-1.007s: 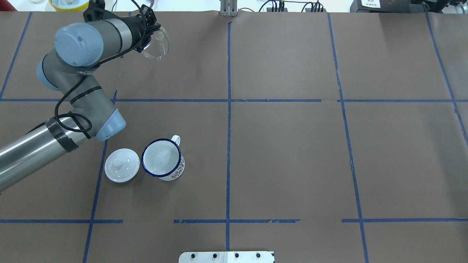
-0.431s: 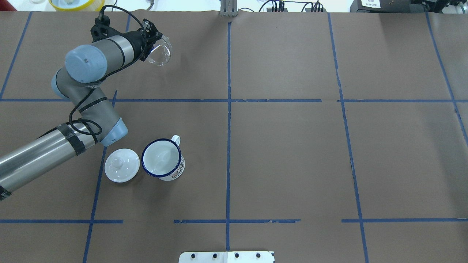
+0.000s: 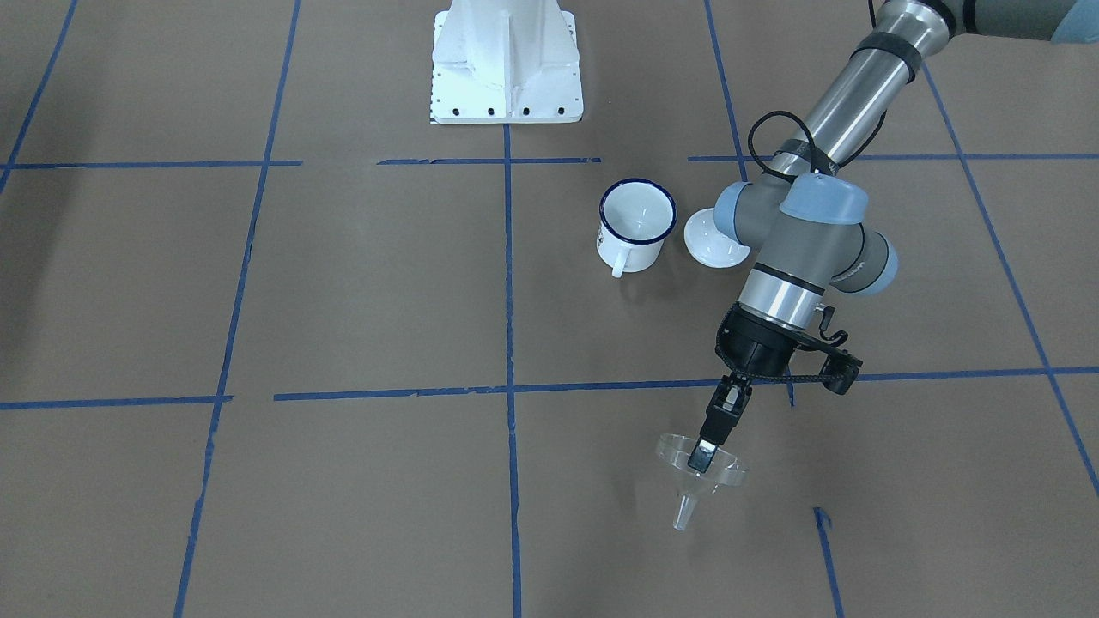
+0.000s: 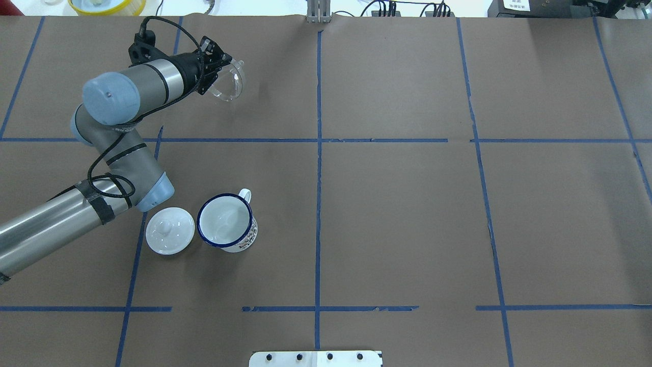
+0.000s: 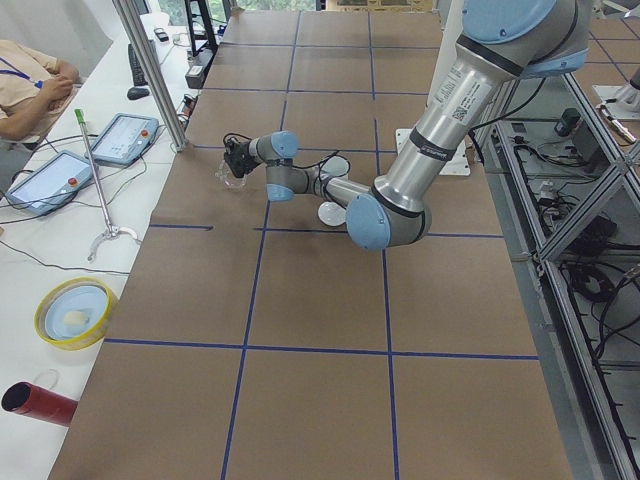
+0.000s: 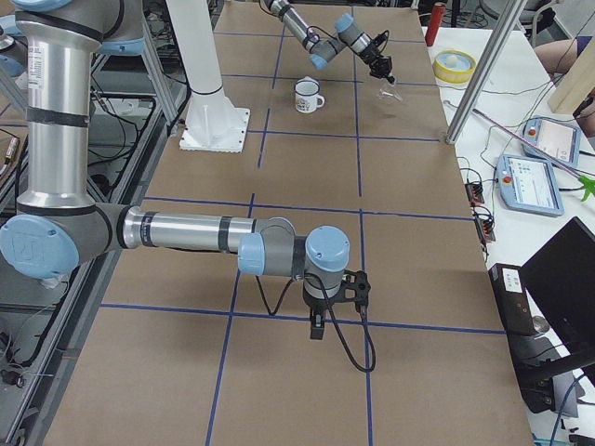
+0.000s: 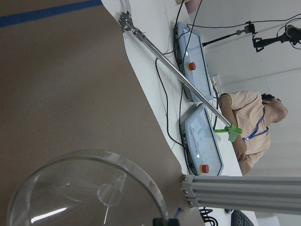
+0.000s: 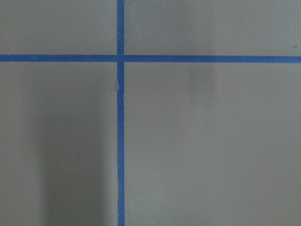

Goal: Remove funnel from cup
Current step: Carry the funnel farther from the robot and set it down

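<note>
The clear funnel (image 4: 232, 84) hangs from my left gripper (image 4: 224, 71), which is shut on its rim at the table's far left. In the front-facing view the funnel (image 3: 700, 470) is tilted, spout down, close over the paper; I cannot tell if it touches. It fills the bottom of the left wrist view (image 7: 84, 188). The white cup (image 4: 225, 221) with its dark blue rim stands upright and empty, far from the funnel (image 3: 637, 219). My right gripper (image 6: 316, 330) shows only in the exterior right view, low over the paper; I cannot tell if it is open or shut.
A white domed lid (image 4: 170, 230) lies just left of the cup. A yellow bowl (image 4: 102, 5) and a metal post (image 4: 318, 10) stand at the far edge. Blue tape lines grid the brown paper. Tablets and a person are beyond the far edge (image 7: 202, 136).
My left gripper has lowered the funnel a little over the far left part of the table. The cup and lid have not moved.
</note>
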You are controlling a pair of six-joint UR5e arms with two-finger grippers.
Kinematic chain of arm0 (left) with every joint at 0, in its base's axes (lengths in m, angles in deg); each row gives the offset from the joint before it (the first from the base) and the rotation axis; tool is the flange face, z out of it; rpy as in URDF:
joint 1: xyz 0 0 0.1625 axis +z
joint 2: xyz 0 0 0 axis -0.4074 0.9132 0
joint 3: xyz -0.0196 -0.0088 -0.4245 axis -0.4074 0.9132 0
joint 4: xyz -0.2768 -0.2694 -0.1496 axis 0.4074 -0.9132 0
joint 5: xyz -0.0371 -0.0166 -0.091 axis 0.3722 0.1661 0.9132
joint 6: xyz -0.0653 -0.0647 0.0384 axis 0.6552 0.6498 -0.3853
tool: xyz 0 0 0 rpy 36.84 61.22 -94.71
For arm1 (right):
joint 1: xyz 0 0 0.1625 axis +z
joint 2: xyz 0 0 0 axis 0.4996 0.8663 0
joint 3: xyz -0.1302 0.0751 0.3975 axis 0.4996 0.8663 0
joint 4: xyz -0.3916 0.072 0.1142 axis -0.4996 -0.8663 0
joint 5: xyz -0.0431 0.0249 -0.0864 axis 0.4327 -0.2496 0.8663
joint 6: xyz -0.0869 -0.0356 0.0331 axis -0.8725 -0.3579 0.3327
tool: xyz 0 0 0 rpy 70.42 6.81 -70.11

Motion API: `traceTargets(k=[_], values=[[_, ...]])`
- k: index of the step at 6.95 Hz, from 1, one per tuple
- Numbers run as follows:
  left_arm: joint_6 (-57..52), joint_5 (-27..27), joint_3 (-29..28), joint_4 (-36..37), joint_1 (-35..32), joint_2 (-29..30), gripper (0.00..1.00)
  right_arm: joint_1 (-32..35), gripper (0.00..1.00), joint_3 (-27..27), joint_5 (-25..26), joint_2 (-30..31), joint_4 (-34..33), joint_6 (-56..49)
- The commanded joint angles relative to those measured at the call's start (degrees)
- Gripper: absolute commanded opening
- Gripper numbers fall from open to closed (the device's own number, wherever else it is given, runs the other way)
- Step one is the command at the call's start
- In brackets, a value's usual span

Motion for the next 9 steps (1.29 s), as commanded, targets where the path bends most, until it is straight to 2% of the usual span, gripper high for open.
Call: traceTargets(k=[1,4,6,7,8,9], values=[[-0.24,0.13,0.98,0.87,2.38,-0.73,0.00,0.00,1.00,0.00,0.00,0.00,0.00,0.00],[-0.41,0.04,0.98,0.97,3.01,-2.05,0.00,0.00,1.00,0.00,0.00,0.00,0.00,0.00],[-0.50,0.12,2.90,1.49,2.75,-3.01,0.98,0.00,1.00,0.09,0.00,0.00,0.00,0.00],[-0.68,1.52,8.75,4.02,2.40,-5.89,1.00,0.00,1.00,0.00,0.00,0.00,0.00,0.00],[-2.77,8.49,14.63,9.17,1.44,-9.49,1.00,0.00,1.00,0.00,0.00,0.00,0.00,0.00],[-7.05,11.43,26.53,21.06,0.82,-14.83,1.00,0.00,1.00,0.00,0.00,0.00,0.00,0.00]])
